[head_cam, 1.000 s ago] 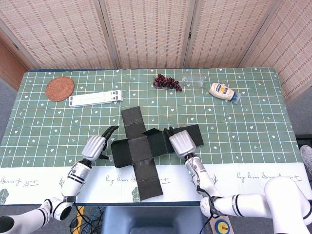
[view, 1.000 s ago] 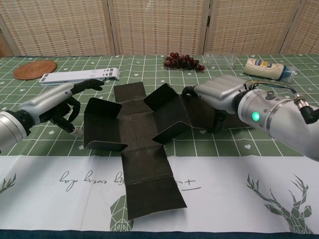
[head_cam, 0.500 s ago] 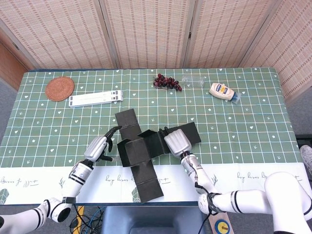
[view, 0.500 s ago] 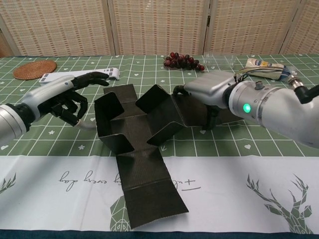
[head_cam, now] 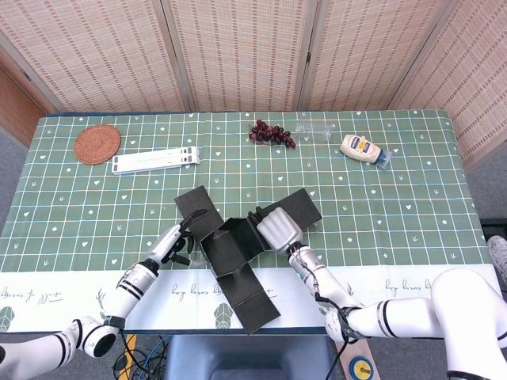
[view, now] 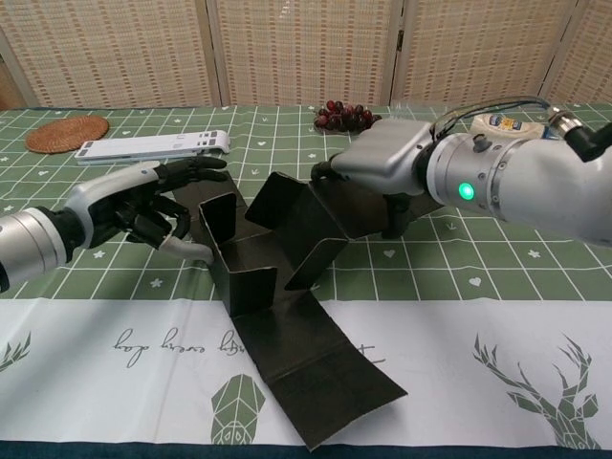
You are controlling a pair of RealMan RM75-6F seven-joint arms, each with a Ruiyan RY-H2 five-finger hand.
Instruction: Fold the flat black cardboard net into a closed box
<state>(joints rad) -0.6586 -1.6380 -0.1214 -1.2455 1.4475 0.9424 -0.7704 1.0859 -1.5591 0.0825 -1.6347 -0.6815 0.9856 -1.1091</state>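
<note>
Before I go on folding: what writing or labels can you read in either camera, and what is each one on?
Tablecloth white border: cursive script left of the cardboard net, too stylized and partly hidden to read.
Squeeze bottle: a label with print, too small to read.
White flat item: no legible text.
Cardboard net: no print visible.

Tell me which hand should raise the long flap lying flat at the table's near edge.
Left hand, probably, once its thumb is done pressing up the cardboard net's left panel: the right hand rests on the raised panels.
</note>
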